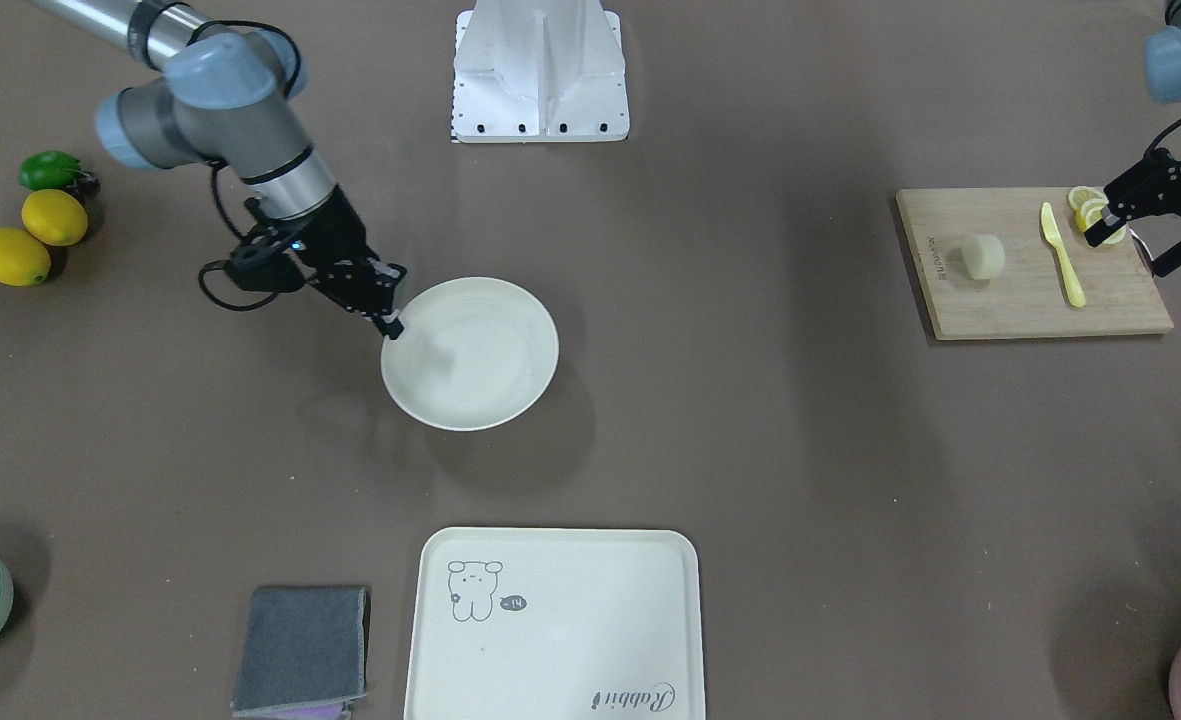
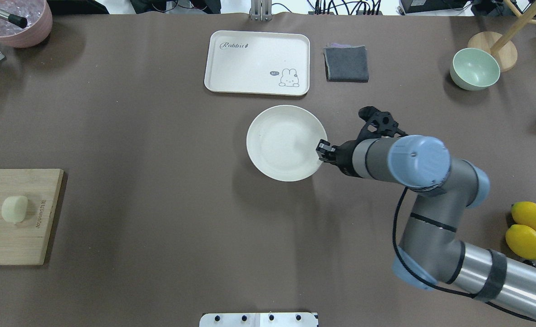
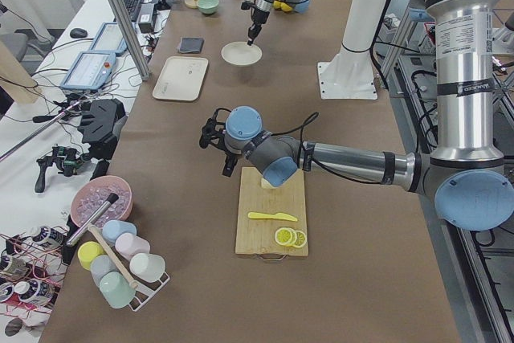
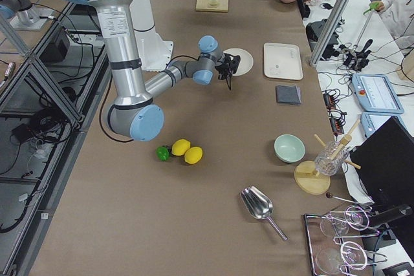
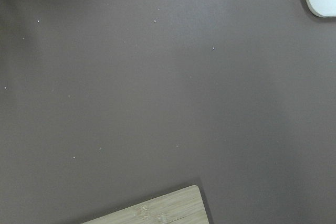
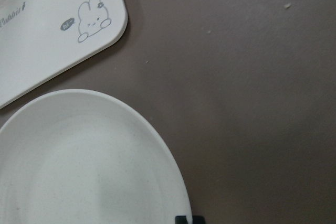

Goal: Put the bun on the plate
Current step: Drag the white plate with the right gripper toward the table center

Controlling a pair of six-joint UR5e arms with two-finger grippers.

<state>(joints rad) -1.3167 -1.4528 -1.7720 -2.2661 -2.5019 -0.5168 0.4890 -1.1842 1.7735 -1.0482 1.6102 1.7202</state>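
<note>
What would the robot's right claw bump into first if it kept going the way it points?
Most likely the table top: the right claw points down, already holding the round cream-white plate by its rim.

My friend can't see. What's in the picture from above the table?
The right gripper is at the right rim of an empty white plate in the middle of the table. The bun sits far away on a wooden board at the left edge, and a rabbit tray lies beyond the plate.
</note>
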